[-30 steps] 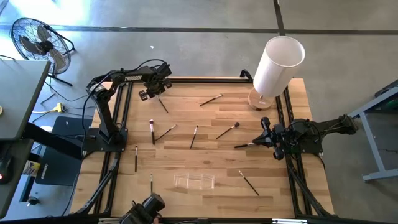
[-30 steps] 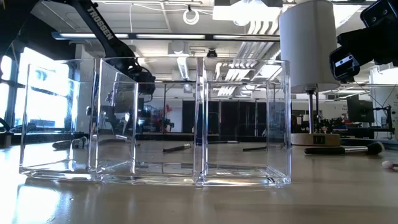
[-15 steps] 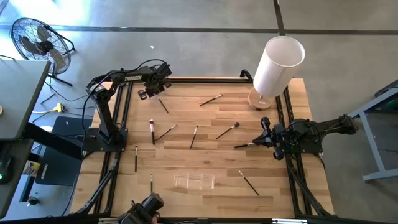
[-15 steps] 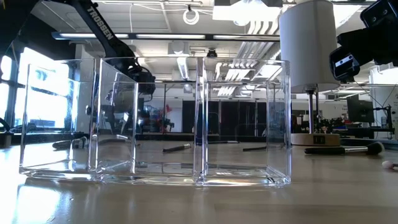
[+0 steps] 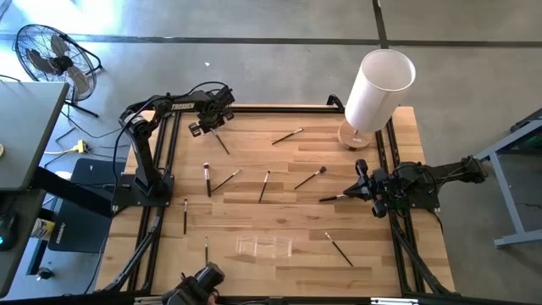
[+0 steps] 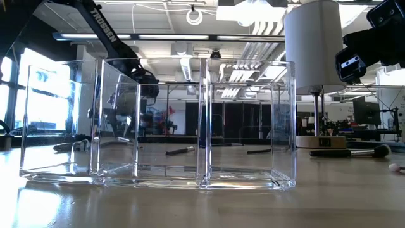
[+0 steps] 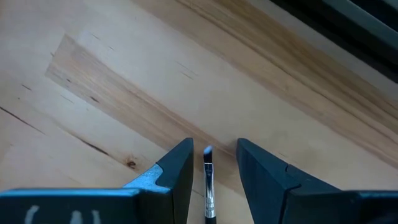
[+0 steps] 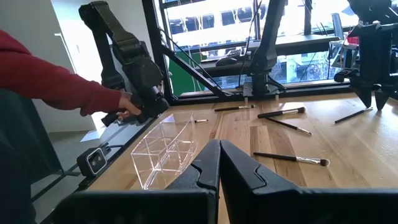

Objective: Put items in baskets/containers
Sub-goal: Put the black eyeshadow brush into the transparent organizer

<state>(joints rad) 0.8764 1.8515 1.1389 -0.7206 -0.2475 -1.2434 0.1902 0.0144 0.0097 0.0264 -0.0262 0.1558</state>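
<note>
Several thin brushes lie flat and scattered on the wooden table (image 5: pixel 279 216). One dark brush (image 5: pixel 222 142) lies near the far left corner. My left gripper (image 5: pixel 210 119) hovers over it, open, with a finger on either side of the brush's tip (image 7: pixel 208 180), touching nothing. My right gripper (image 5: pixel 360 182) waits at the right edge, shut (image 8: pixel 219 152), beside another brush (image 5: pixel 334 197). The clear holder (image 5: pixel 264 246) stands near the near edge, also seen in the low view (image 6: pixel 158 120) and the right wrist view (image 8: pixel 165 149).
A tall white cylinder (image 5: pixel 377 85) on a round wooden base (image 5: pixel 354 135) stands at the far right corner. A person's hand in a red sleeve (image 8: pixel 121 106) is on a black stand at the near edge. Open wood lies between the scattered brushes.
My left arm has shifted slightly sideways over the brush near the far left corner. Nothing else has moved.
</note>
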